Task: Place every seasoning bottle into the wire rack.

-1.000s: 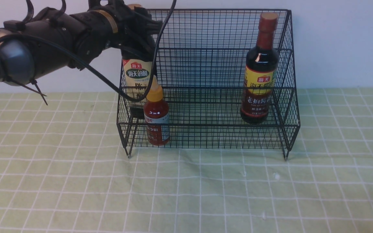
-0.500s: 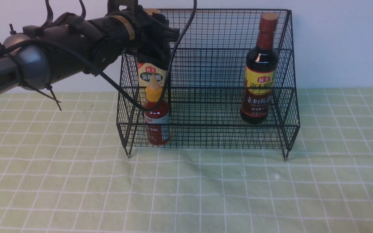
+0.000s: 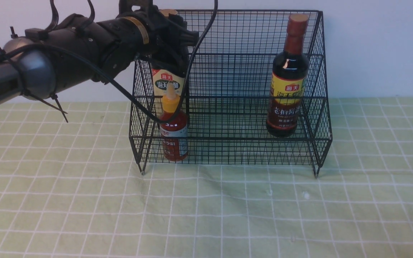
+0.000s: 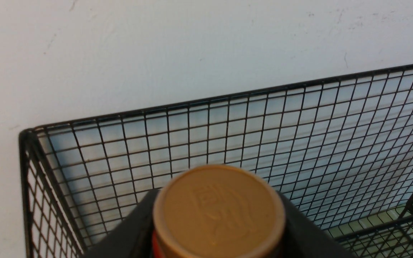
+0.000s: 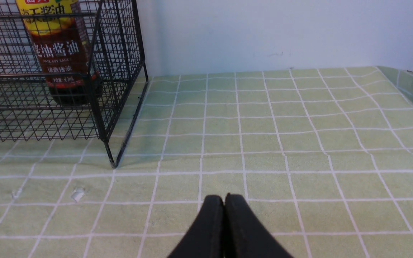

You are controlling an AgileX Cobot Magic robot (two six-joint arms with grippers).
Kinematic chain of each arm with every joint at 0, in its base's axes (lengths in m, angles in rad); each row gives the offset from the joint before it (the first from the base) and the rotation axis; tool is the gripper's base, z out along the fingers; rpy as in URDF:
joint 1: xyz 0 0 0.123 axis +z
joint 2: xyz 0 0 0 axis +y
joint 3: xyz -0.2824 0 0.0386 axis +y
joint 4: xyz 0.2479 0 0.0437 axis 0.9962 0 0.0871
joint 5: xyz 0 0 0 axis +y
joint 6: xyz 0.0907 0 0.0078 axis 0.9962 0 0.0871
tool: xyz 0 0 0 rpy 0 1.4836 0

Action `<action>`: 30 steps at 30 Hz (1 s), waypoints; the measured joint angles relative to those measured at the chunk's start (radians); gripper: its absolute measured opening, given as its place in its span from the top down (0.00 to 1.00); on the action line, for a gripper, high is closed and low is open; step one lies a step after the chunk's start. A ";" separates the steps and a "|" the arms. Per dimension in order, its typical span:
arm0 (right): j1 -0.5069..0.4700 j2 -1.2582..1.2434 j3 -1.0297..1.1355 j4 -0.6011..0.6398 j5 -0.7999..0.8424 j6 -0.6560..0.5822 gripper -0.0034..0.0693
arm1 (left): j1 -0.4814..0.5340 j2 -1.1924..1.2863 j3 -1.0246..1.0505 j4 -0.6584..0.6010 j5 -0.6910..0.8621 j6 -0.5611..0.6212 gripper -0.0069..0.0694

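Observation:
The black wire rack stands at the back of the table. My left gripper is shut on the neck of the tall dark bottle with the gold cap and beige label, holding it upright inside the rack's back left corner. Its base is hidden behind the small red-sauce bottle, which stands in the front lower tier. The dark bottle with the brown-red cap and yellow label stands in the rack at the right. My right gripper is shut and empty, low over the cloth.
A green checked cloth covers the table, with a few white crumbs on it. A white wall rises right behind the rack. My left arm's black cable loops down in front of the rack's left side.
My left arm carried the gold-capped bottle to the right, from the rack's left edge into its back left corner, then held still. The other bottles have not moved.

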 joint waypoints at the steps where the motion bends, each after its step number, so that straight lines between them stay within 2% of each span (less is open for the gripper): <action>1: 0.000 0.000 0.000 0.000 0.000 0.000 0.97 | 0.000 0.000 0.000 0.000 -0.001 0.000 0.50; 12: 0.000 0.000 0.000 0.000 0.000 0.000 0.97 | 0.000 -0.014 -0.019 0.001 -0.062 0.000 0.39; 27: 0.000 0.000 0.000 0.000 0.000 0.000 0.97 | 0.000 -0.123 -0.019 0.051 -0.048 0.008 0.39; 30: 0.000 0.000 0.000 0.000 0.000 0.000 0.97 | 0.000 -0.184 -0.019 0.052 0.008 0.008 0.39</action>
